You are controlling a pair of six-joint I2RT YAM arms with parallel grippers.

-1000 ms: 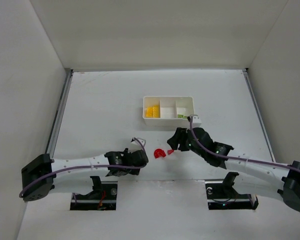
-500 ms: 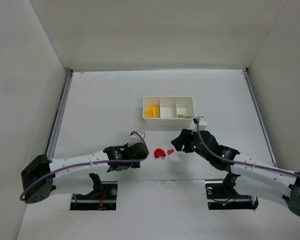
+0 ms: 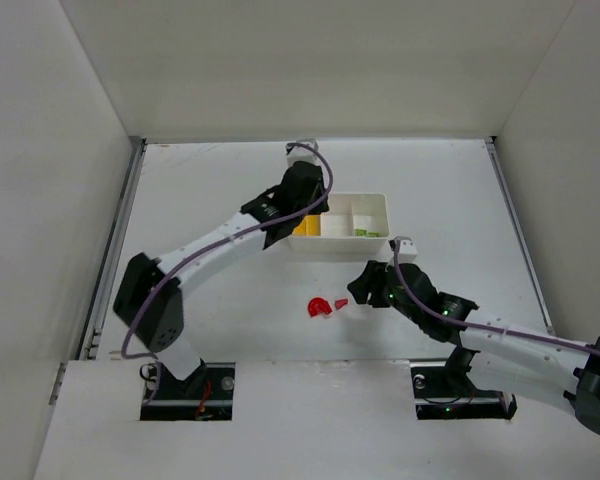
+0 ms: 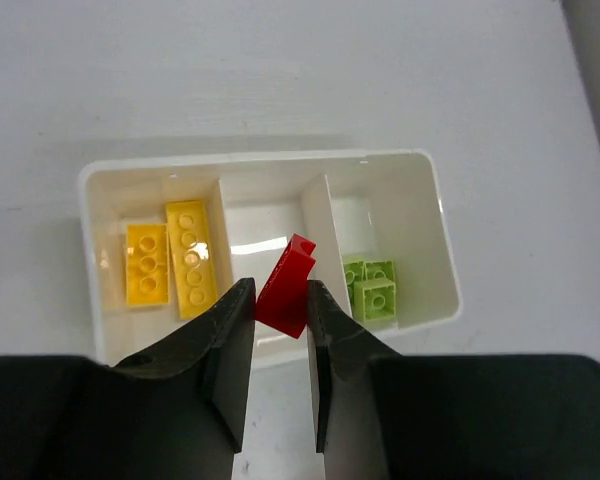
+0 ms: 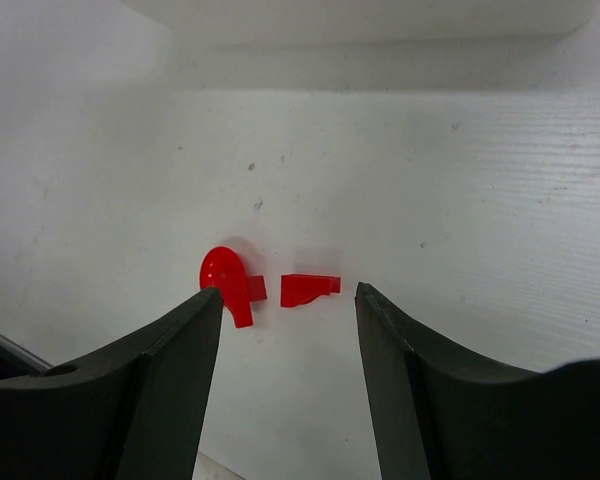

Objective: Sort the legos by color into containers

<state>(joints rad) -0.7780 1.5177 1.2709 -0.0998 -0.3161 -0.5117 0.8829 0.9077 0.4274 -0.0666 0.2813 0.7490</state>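
The left arm has swung away from the near part of the surface [image 3: 210, 200], where it sat low beside the red pieces a second ago, and now reaches out over the white tray [image 3: 340, 246]. The left end effector [image 4: 278, 300] is clamped on a small red wedge [image 4: 292, 270], which sticks up tilted between the two dark fingers. From the wrist camera the wedge hangs above the middle compartment [image 4: 265, 215], close to the thin wall that divides it from the right-hand one. I cannot tell how high it sits above the tray. The left compartment holds two yellow legos [image 4: 190, 255] lying side by side, one a shade more orange. The right compartment holds the pale green legos [image 4: 373, 285], packed against its near wall. The middle one shows only bare white floor. The right arm has barely shifted over the same second. Its right end effector [image 5: 288, 300] hovers low over the surface on the near side of the tray, fingers apart and gripping nothing. Between those fingers, on the surface, lie a red half-disc [image 5: 227, 275] and a second red wedge [image 5: 308, 288], just beside each other with a narrow gap between them. From above, both pieces sit well apart from the tray, just left of the right end effector.
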